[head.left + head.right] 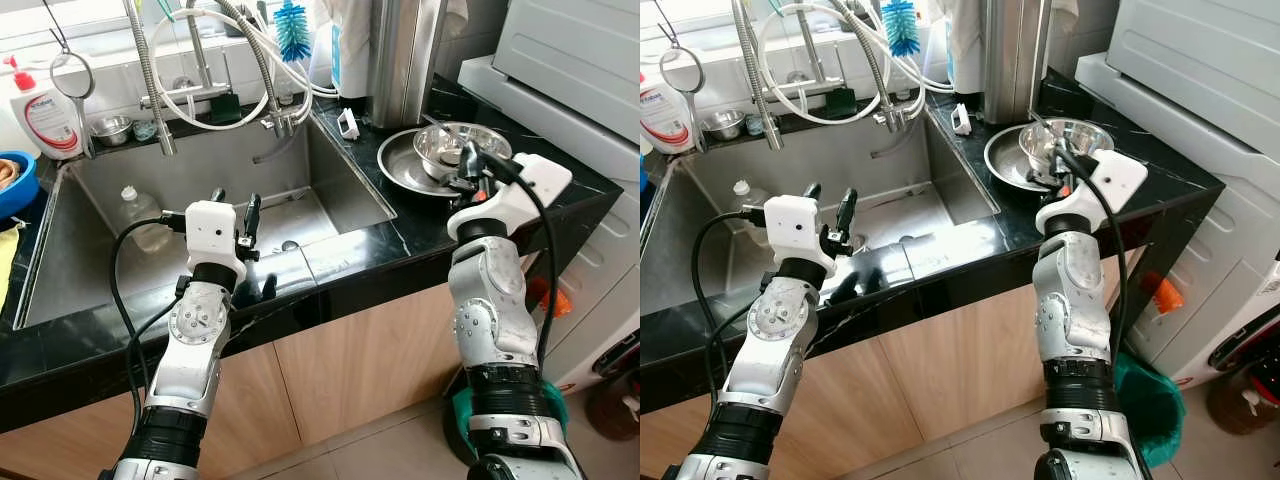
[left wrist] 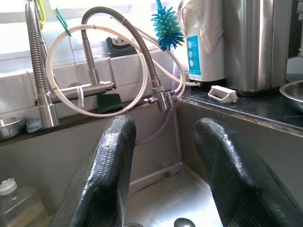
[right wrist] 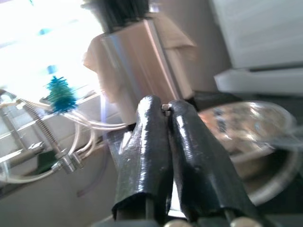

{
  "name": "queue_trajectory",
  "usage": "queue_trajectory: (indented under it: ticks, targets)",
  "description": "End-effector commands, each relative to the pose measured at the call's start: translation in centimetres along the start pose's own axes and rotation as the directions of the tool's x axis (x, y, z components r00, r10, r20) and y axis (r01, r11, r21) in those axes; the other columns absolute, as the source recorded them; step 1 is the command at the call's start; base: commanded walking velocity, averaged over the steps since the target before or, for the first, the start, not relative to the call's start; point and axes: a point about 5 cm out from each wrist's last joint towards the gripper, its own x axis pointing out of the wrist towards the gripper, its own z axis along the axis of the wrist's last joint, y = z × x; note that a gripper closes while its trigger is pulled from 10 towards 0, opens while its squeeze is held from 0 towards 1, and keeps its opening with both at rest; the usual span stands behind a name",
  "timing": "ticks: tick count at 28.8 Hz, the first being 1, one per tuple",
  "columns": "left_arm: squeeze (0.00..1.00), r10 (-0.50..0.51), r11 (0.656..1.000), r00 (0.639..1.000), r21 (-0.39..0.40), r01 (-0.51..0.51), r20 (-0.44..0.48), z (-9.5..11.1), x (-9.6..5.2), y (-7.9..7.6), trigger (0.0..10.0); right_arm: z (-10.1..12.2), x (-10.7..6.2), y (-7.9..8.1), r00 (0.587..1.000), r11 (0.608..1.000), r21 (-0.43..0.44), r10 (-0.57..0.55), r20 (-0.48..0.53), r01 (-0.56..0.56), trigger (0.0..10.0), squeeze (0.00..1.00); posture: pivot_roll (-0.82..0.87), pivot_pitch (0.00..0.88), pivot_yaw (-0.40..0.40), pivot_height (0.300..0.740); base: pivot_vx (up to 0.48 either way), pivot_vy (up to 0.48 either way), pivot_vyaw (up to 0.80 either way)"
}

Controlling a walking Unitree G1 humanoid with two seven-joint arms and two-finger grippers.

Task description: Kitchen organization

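A steel bowl (image 1: 447, 143) rests in a wider steel plate (image 1: 398, 168) on the black counter, right of the sink (image 1: 345, 175). My right gripper (image 1: 467, 170) hovers at the bowl's near rim, shut, with a thin metal utensil (image 1: 440, 130) running up from its tips over the bowl. In the right wrist view a sliver of metal shows between the fingertips (image 3: 151, 113). My left gripper (image 1: 235, 205) is open above the sink's front edge, nothing between its fingers (image 2: 106, 175). A clear plastic bottle (image 1: 140, 215) stands in the basin.
Coiled faucets (image 1: 150, 80) and hoses line the sink's back. On the ledge are a soap bottle (image 1: 45, 115), small steel bowl (image 1: 110, 128), green sponge (image 1: 222, 105) and blue brush (image 1: 292, 30). A steel canister (image 1: 400, 50) stands behind the plate. A white appliance (image 1: 580, 60) sits right.
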Motion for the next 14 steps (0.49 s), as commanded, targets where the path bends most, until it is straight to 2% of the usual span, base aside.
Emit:
queue_trajectory:
  ticks: [1, 2, 3, 5, 7, 10, 11, 13, 14]
  targets:
    - [0.00, 0.012, 1.000, 1.000, 0.020, -0.012, 0.000, 0.1, 0.1, 0.3, 10.0, 1.1, 0.3, 2.1, 0.989, 0.987, -0.081, 0.140, 0.041, -0.136, 10.0, 0.00, -0.18, 0.000, 0.079, 0.740, 0.000, 0.000, 0.00]
    - [0.00, 0.012, 1.000, 1.000, 0.020, -0.012, 0.000, 0.1, 0.1, 0.3, 10.0, 1.1, 0.3, 2.1, 0.989, 0.987, -0.081, 0.140, 0.041, -0.136, 10.0, 0.00, -0.18, 0.000, 0.079, 0.740, 0.000, 0.000, 0.00]
    - [0.00, 0.014, 1.000, 1.000, 0.022, -0.014, -0.002, 0.0, 0.2, 0.4, 10.0, 1.2, 0.4, 3.1, 0.973, 0.965, -0.131, 0.231, 0.019, -0.227, 10.0, 0.00, -0.18, 0.000, 0.079, 0.740, 0.000, 0.000, 0.00]
    - [0.00, 0.014, 1.000, 1.000, 0.024, -0.014, -0.006, 0.0, 0.1, 0.4, 10.0, 1.1, 0.6, 3.8, 0.947, 0.933, -0.166, 0.320, -0.027, -0.320, 10.0, 0.00, -0.19, 0.000, 0.081, 0.740, 0.000, 0.000, 0.00]
    - [0.00, 0.014, 1.000, 1.000, 0.024, -0.014, -0.007, -0.1, 0.1, 0.4, 10.0, 0.8, 0.8, 4.0, 0.934, 0.912, -0.200, 0.354, -0.059, -0.358, 10.0, 0.00, -0.19, 0.000, 0.080, 0.740, 0.000, 0.000, 0.00]
    - [0.00, 0.015, 1.000, 1.000, 0.024, -0.015, -0.006, 0.0, 0.2, 0.3, 10.0, 0.1, 1.3, 3.9, 0.925, 0.888, -0.261, 0.364, -0.110, -0.380, 10.0, 0.00, -0.19, 0.000, 0.080, 0.740, 0.000, 0.000, 0.00]
    - [0.00, 0.015, 1.000, 1.000, 0.024, -0.015, -0.006, 0.0, 0.2, 0.3, 10.0, 0.1, 1.3, 3.9, 0.925, 0.888, -0.261, 0.364, -0.110, -0.380, 10.0, 0.00, -0.19, 0.000, 0.080, 0.740, 0.000, 0.000, 0.00]
    - [0.00, 0.019, 1.000, 1.000, 0.026, -0.018, -0.007, 0.0, 0.3, 0.3, 10.0, -1.1, 1.7, 3.6, 0.913, 0.871, -0.284, 0.358, -0.194, -0.402, 10.0, 0.00, -0.18, 0.000, 0.078, 0.740, 0.000, 0.000, 0.00]
    - [0.00, 0.019, 1.000, 1.000, 0.026, -0.018, -0.007, 0.0, 0.3, 0.3, 10.0, -1.1, 1.7, 3.6, 0.913, 0.871, -0.284, 0.358, -0.194, -0.402, 10.0, 0.00, -0.18, 0.000, 0.078, 0.740, 0.000, 0.000, 0.00]
